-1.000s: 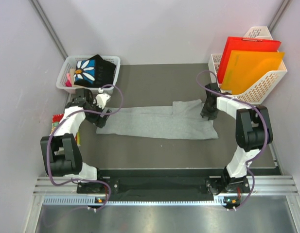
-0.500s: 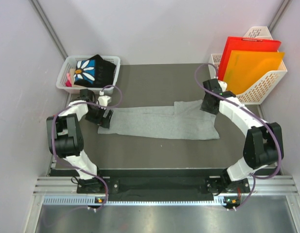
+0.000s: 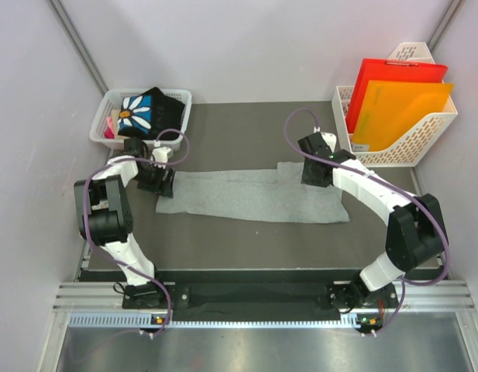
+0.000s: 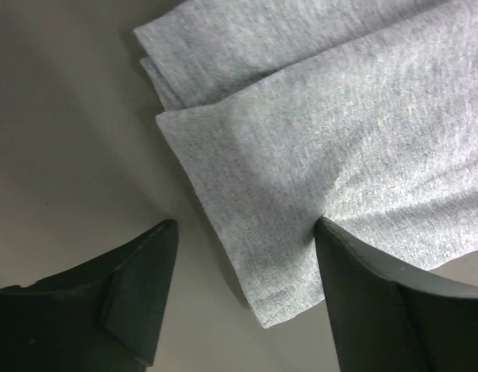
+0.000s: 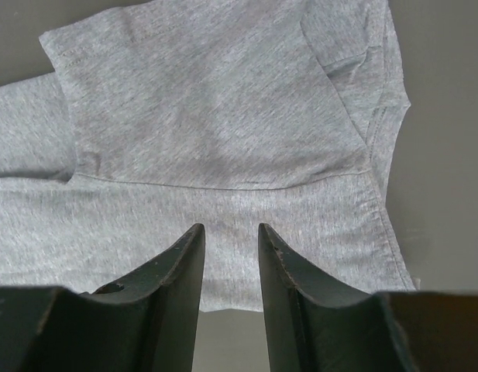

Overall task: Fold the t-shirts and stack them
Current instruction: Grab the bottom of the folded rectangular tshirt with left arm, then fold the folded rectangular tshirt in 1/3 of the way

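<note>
Grey t-shirt [image 3: 254,195], corner inside left end effector [image 4: 246,232] (jaws wide), dark mat [image 4: 68,116] beside

**Free room and obstructions about the grey t-shirt** [image 3: 254,195], which lies spread crosswise on the surface [image 3: 239,128].

- **Beyond the shirt:** a broad band of bare surface runs to the back wall and is open to either arm.
- **Nearer than the shirt:** a narrower bare strip runs up to the arm bases.
- **Beyond its left end:** a white basket [image 3: 101,124] with upright walls holds the black t-shirt [image 3: 149,110].
- **Beyond its right end:** a white file rack [image 3: 428,136] stands with a red folder [image 3: 393,77] and an orange folder [image 3: 401,108] rising high.
- **At the shirt's two ends:** the left tool [image 3: 163,180] and the right tool [image 3: 314,172] stand there.
- **Flanks:** side walls close both.
</note>
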Available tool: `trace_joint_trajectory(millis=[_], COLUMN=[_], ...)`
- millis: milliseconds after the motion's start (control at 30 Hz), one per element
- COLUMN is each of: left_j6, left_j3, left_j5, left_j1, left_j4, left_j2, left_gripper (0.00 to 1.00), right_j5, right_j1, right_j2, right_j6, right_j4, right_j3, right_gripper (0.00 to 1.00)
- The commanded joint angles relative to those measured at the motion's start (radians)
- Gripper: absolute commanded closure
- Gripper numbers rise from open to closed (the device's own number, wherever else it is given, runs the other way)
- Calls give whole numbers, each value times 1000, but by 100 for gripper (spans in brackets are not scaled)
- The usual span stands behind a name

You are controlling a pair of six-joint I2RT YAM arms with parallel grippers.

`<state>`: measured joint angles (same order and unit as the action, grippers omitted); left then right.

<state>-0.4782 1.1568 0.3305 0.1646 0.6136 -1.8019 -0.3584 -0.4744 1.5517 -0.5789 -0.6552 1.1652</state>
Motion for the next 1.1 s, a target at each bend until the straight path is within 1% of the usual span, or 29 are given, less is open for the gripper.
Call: trace_joint_trajectory(millis=[0, 33, 67, 133, 167, 233, 267, 367, 533, 667, 867, 933, 1067], left_j6=[7, 6, 6, 4, 3, 1, 0, -10, -63, -122, -181, -184, -162], left_j3=[1, 0, -2, -3, -2, 0, 3, 4, -6, -3, 50, 73, 155], left_j5=[42, 44, 47, 47, 51, 53, 56, 56, 30, -11, -48, -35, 45], left_j1=[12, 12, 15, 15, 15, 16, 15, 16, 32, 71, 122, 122, 104], left_j4=[-40, -41, -38, -38, -35, -29, -26, 0, 57, 119, 179, 208, 285], left_j2=[-42, -45, -47, -50, -50, -50, -47, -25, 80, 165, 248, 256, 246], left_gripper=[29, 33, 44, 52, 60, 70, 83, 100, 100, 100, 100, 100, 100], right_j5=[-31, -31, -31, -33, -33, -31, -31, -30, -36, -30, -20, -17, -20], right_j1=[-26, -29, -35, -39, -43, -46, -47, -47, -47, -47, -47, -46, -47], right_j2=[27, 31, 34, 39, 39, 39, 39, 39, 45, 51, 45, 36, 28], right_j6=[-9, -10, -10, -10, -10, -12, -12, -12, -9, -10, -10, -9, -3], right_j4=[5, 5, 8, 8, 8, 11, 9, 9, 20, 40, 54, 60, 62], right_j3=[22, 21, 19, 16, 14, 13, 11, 7, -7, -32, -53, -59, -70], right_gripper=[66, 67, 67, 68, 68, 69, 69, 71, 72, 73, 74, 74, 74])
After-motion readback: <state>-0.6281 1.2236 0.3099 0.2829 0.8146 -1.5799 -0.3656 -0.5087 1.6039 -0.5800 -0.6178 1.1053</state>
